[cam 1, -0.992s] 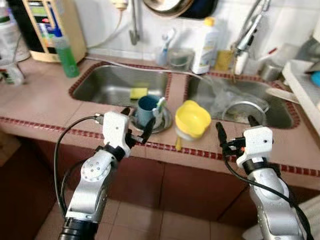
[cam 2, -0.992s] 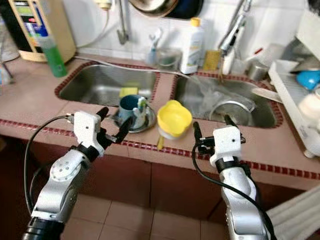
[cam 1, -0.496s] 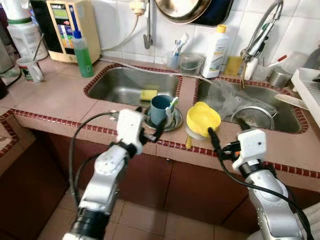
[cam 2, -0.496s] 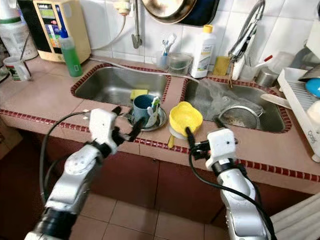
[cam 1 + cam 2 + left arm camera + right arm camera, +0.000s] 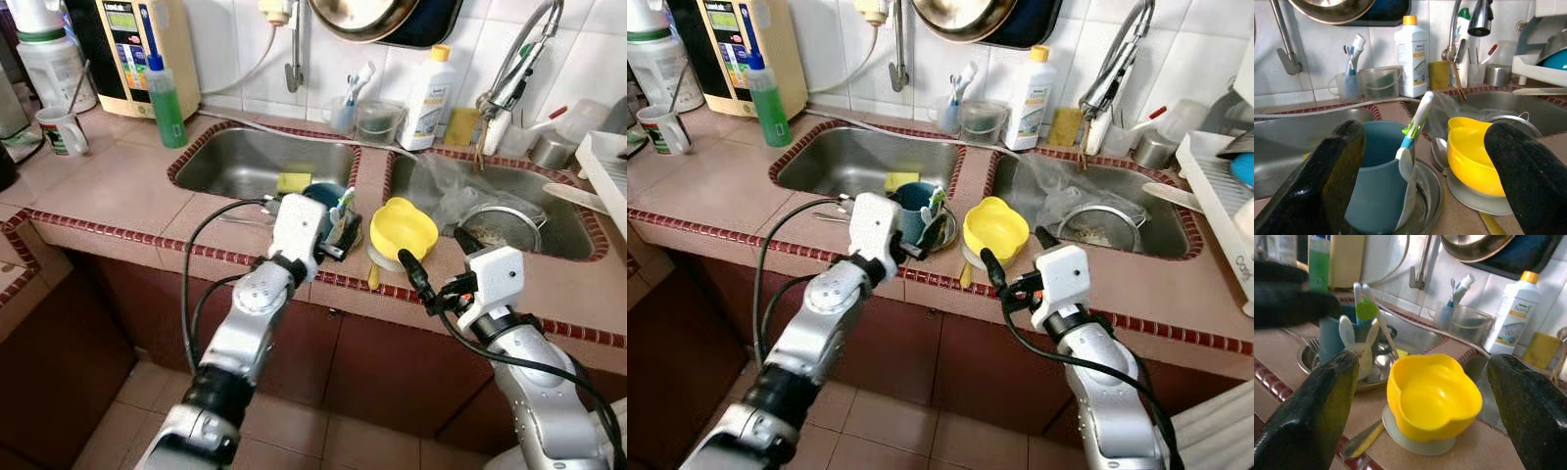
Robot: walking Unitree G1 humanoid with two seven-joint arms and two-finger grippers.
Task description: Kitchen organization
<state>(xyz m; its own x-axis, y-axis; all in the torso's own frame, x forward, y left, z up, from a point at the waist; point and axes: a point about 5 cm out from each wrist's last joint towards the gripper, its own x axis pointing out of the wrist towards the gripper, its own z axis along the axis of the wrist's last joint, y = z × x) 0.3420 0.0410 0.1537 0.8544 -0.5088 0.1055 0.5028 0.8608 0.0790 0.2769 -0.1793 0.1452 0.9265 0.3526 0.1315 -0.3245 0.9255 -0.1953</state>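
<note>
Blue plastic cup (image 5: 1378,181) with a white and green toothbrush (image 5: 1415,127) in it stands on a small round metal plate (image 5: 1430,198), on the pink tiled table (image 5: 118,191) between the two steel sinks (image 5: 255,162). The left gripper (image 5: 338,235) is right at the cup, with its jaws wide apart; in the left wrist view the cup sits just inside one black finger (image 5: 1327,181) and does not touch it as far as I can tell. Just beside the cup is a yellow plastic bowl with a wavy rim (image 5: 1432,401), on a pale round base. The right gripper (image 5: 1014,264) hangs near the front of this bowl, its jaws wide too, and the bowl shows between them in the right wrist view. A metal spoon (image 5: 1364,440) lies by the bowl. At the back wall stands a white bottle with a yellow cap (image 5: 1410,56); its label has writing too small to read
</note>
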